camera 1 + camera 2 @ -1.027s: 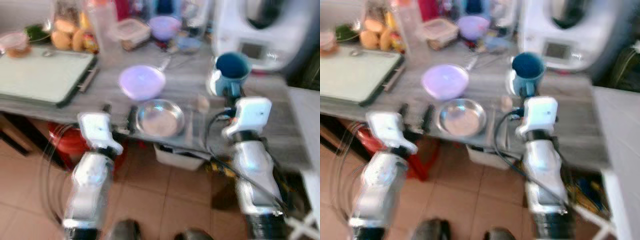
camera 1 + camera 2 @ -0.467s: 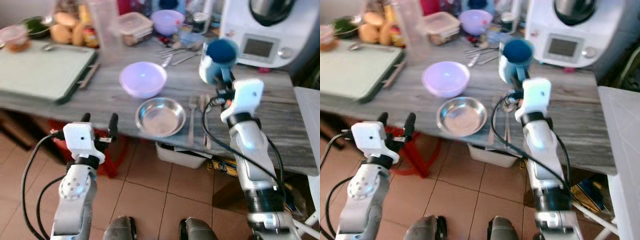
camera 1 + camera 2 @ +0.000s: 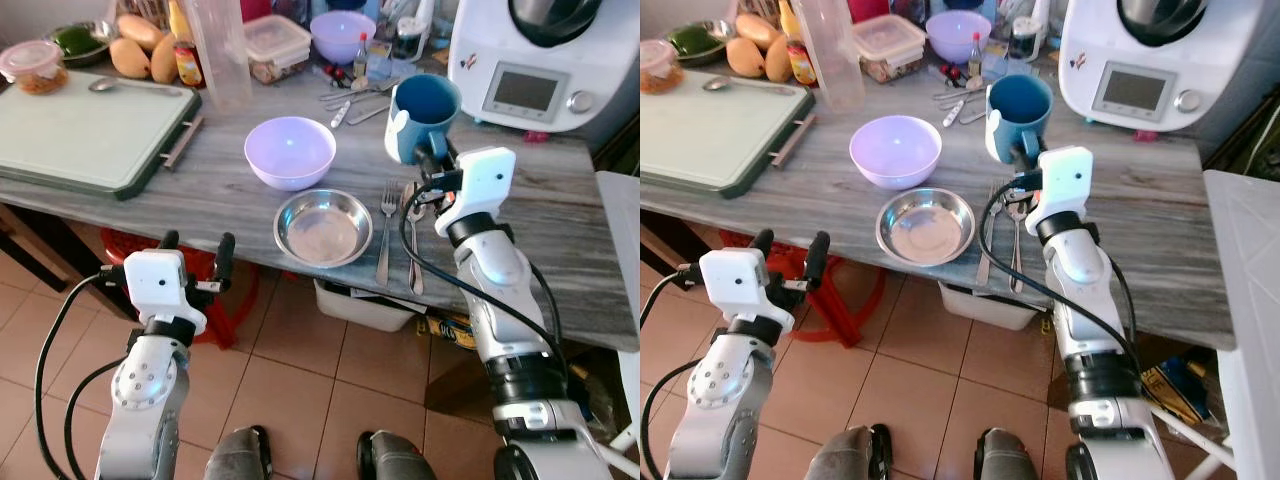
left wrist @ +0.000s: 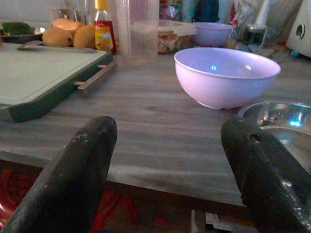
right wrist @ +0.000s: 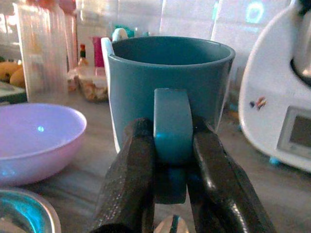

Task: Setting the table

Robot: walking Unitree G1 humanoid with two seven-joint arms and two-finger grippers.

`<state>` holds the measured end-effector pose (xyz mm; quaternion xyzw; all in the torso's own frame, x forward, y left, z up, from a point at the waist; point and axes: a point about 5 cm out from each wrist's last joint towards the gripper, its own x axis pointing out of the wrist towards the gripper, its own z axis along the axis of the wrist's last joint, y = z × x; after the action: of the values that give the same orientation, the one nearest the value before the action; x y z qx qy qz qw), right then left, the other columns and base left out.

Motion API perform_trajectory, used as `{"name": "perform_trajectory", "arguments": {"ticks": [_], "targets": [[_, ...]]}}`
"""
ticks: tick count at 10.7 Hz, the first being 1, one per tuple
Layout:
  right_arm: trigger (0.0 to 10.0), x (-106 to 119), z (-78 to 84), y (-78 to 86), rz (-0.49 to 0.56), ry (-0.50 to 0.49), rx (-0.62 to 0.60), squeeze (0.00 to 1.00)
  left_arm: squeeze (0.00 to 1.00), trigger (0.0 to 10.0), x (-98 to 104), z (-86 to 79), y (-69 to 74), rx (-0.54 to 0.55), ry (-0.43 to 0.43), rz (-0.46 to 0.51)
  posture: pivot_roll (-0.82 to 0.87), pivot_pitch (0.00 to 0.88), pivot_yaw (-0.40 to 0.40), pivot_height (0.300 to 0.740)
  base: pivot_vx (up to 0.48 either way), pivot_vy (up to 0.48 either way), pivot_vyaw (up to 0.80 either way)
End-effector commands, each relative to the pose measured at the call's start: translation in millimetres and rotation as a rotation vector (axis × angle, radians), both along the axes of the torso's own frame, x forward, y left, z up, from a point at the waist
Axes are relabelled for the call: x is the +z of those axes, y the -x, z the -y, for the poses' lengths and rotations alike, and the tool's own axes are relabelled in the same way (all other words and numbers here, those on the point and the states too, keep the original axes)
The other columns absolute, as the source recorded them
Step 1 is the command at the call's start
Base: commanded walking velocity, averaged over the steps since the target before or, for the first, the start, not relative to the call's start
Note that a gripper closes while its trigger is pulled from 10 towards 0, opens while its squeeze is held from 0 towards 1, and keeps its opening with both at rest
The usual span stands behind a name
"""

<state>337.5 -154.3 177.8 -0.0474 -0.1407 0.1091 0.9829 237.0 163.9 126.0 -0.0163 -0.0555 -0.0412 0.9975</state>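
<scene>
The jaws of the right gripper (image 5: 167, 194) are clamped on the handle of the blue mug (image 3: 421, 112), one black finger on each side of it, as the right wrist view shows plainly. In the left eye view the mug sits right of centre in the upper half of the frame, above the grey wooden bench (image 3: 560, 230); its base is clear of the surface. Just below the mug, a fork (image 3: 386, 232) and a spoon (image 3: 412, 240) lie side by side on the bench. To their left is the steel bowl (image 3: 322, 226), near the front edge, and just behind it the lilac bowl (image 3: 289, 152).

The jaws of the left gripper (image 3: 195, 255) stand wide open and hold nothing; it hangs at the lower left of the frame, in front of the bench edge and over the tiled floor (image 3: 300, 400).

In the upper left lies a green cutting board (image 3: 85, 130), with a tall clear container (image 3: 220, 55) beside it. A white kitchen machine (image 3: 545, 55) fills the upper right corner.
</scene>
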Motion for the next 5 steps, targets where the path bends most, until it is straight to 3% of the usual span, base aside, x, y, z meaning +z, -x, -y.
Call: {"name": "perform_trajectory", "arguments": {"ticks": [1,5], "targets": [[10.0,6.5,-0.5,-3.4,0.025,-0.017,0.015,0.00,0.00,10.0,3.6,-1.2,2.5,-0.007,-0.009,0.003,0.06,0.215,0.017,0.740,0.000,0.000,0.00],[10.0,5.3,-11.6,-12.6,0.013,-0.036,0.077,0.00,0.00,10.0,5.5,-3.9,9.1,-0.009,-0.020,-0.016,0.08,0.240,0.023,0.740,0.000,0.000,0.00]]}}
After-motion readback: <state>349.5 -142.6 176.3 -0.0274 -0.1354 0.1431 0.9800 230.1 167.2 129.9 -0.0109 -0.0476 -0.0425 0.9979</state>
